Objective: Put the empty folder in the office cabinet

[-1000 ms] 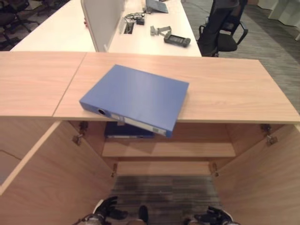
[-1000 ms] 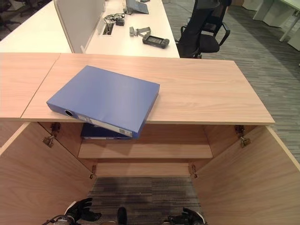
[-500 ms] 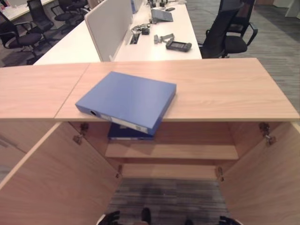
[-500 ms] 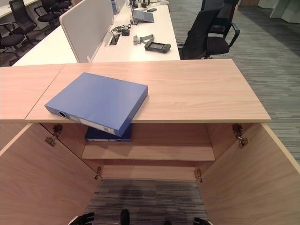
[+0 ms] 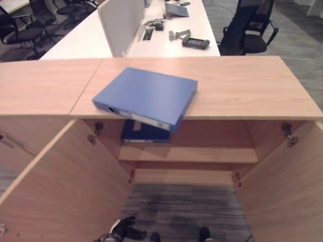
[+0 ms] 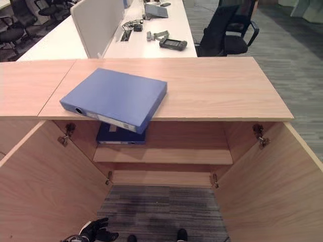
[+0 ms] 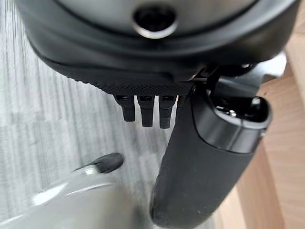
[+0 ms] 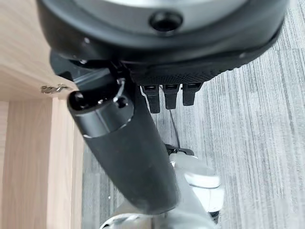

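Grey striped office carpet (image 6: 161,212) lies before an open wooden cabinet, with white desks and black chairs seen beyond it. Low over that carpet, the left hand (image 7: 143,107) is seen in its wrist view with fingers relaxed and straight and the thumb standing out beside them; nothing is held. It is also glimpsed at the lower edge of the right eye view, near the left cabinet door (image 6: 45,181). The right hand (image 8: 167,98) is likewise shown released over the carpet, close to the right cabinet door (image 6: 272,186), and grasps nothing.

Further out, the light wooden cabinet top (image 6: 217,91) serves as the bench. A flat blue ring-binder folder (image 6: 116,96) is laid on it, towards the left part of the front edge, turned at an angle so that its spine corner overhangs that edge. Both doors are swung wide open. Inside, on the wooden shelf (image 6: 181,154), a second dark blue folder (image 6: 120,135) is lying flat at the left end, directly under the overhanging one.

The task is judged to be at its start: the cabinet has been opened, but the folder on the bench is not yet grasped. It remains to be lifted, lowered and slid onto the shelf, where free room is seen at the right.
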`<state>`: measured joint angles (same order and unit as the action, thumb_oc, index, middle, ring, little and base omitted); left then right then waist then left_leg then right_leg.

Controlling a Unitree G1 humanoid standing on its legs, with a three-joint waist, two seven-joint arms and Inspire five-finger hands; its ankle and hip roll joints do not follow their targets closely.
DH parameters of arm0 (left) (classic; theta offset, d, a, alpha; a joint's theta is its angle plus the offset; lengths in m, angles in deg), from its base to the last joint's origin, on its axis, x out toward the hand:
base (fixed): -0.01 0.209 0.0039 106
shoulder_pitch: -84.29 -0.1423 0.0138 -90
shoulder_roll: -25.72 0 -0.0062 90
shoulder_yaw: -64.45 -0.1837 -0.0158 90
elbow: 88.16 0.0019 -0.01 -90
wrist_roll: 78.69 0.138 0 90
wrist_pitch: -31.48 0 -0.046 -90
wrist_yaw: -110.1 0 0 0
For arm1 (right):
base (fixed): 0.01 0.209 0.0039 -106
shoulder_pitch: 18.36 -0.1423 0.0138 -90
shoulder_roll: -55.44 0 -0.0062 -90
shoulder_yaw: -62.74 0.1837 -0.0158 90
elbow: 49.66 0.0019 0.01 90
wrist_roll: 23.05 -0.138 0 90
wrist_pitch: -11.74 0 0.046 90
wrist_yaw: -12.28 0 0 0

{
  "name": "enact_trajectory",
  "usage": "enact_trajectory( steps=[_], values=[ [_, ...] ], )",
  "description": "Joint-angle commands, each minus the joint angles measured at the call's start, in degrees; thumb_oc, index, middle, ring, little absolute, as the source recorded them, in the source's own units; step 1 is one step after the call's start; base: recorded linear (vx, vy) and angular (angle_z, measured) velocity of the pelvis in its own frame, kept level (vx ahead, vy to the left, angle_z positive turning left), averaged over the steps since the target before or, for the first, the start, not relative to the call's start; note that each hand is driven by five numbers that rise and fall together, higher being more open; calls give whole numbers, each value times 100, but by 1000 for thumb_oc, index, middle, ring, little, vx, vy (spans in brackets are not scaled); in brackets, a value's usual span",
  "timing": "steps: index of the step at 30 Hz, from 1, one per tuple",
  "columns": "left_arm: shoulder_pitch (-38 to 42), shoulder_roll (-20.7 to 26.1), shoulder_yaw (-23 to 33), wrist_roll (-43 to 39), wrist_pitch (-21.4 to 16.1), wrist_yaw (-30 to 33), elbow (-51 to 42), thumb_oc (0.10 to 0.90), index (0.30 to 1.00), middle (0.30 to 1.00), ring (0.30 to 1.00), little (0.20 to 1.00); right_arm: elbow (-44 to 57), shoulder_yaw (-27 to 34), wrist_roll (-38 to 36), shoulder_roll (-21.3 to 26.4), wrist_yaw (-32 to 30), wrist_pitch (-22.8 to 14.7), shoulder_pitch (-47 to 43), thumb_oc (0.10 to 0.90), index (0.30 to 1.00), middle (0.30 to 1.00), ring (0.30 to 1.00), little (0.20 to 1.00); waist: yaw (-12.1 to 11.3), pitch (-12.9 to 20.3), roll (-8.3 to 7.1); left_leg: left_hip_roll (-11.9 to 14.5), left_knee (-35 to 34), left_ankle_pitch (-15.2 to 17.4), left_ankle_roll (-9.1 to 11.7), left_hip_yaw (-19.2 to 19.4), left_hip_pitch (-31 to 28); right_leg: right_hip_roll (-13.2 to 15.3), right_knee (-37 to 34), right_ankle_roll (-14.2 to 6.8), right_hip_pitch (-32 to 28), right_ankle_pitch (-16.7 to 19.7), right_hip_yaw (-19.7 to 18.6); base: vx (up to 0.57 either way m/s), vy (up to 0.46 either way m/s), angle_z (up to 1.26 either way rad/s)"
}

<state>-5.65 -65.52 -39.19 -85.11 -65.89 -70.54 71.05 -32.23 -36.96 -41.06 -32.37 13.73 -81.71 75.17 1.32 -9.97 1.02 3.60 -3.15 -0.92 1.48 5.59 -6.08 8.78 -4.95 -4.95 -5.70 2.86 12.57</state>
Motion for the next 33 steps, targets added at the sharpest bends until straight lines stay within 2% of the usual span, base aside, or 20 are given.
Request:
enact_trajectory(
  steps=[1,8,11,15,16,17,20,22,24,26,33],
  values=[
    [316,209,10,125,-102,41,-42,800,900,900,900,900,-14,70,214,244,-9,-170,-517,800,900,900,900,900,-181,-34,92,251,166,322,457,-107,-122,-138,506,-146,-194,-747,-170,35,95,15],
    [354,277,31,157,-137,101,-145,800,900,900,900,900,-52,47,255,164,-1,-134,-488,800,900,900,900,900,-202,89,90,161,-130,289,355,-118,-287,-99,555,-229,-183,-744,-176,25,65,8],
    [432,380,-14,283,-238,296,-495,800,900,900,900,900,-82,61,283,168,-39,-137,-479,800,900,900,900,900,-238,121,66,137,-153,290,336,-164,-297,-79,501,-249,-231,-723,-171,10,26,1],
    [519,794,97,1130,-394,1245,-2131,800,900,900,900,900,-77,177,310,90,-322,-328,-496,800,900,900,900,900,-414,94,-43,93,-151,300,321,-279,-252,-48,432,-296,-280,-687,-80,-16,-5,5],
    [252,1108,229,1808,-458,1610,-3241,800,900,900,900,900,-61,290,348,57,-389,-399,-428,800,900,900,900,900,-513,65,-102,95,-151,309,325,-317,-231,-40,397,-330,-297,-679,-40,-22,-41,9],
    [207,1118,246,1826,-430,1605,-3298,800,900,900,900,900,-60,283,351,46,-391,-400,-419,800,900,900,900,900,-509,72,-113,93,-150,311,324,-316,-236,-39,393,-331,-304,-679,-40,-12,-45,13],
    [-187,1536,566,2815,-523,2104,-4534,800,900,900,900,900,-54,425,426,39,-451,-451,-300,800,900,900,900,900,-631,75,-172,97,-159,332,333,-329,-221,-31,331,-370,-352,-675,4,14,-30,12],
    [-355,1607,807,3144,-528,2312,-5154,800,900,900,900,900,-55,426,455,-4,-480,-442,-263,800,900,900,900,900,-671,91,-202,95,-167,354,340,-320,-228,-33,290,-385,-367,-665,3,0,0,0],
    [-436,1606,942,3250,-542,2394,-5396,800,900,900,900,900,-57,400,470,-33,-481,-428,-251,800,900,900,900,900,-678,98,-212,101,-167,358,347,-313,-232,-39,268,-387,-375,-659,-6,0,0,0],
    [-373,1758,1069,3621,-579,2555,-5937,800,900,900,900,900,-42,333,433,-78,-448,-393,-250,800,900,900,900,900,-684,121,-216,115,-181,370,360,-317,-246,-48,222,-386,-400,-647,-13,12,-6,2],
    [-10,2166,1291,4136,-646,2690,-6977,800,900,900,900,900,27,180,344,-147,-373,-376,-261,800,900,900,900,900,-636,139,-169,125,-185,394,383,-301,-304,-65,184,-386,-434,-635,-41,0,0,0]
  ],
)
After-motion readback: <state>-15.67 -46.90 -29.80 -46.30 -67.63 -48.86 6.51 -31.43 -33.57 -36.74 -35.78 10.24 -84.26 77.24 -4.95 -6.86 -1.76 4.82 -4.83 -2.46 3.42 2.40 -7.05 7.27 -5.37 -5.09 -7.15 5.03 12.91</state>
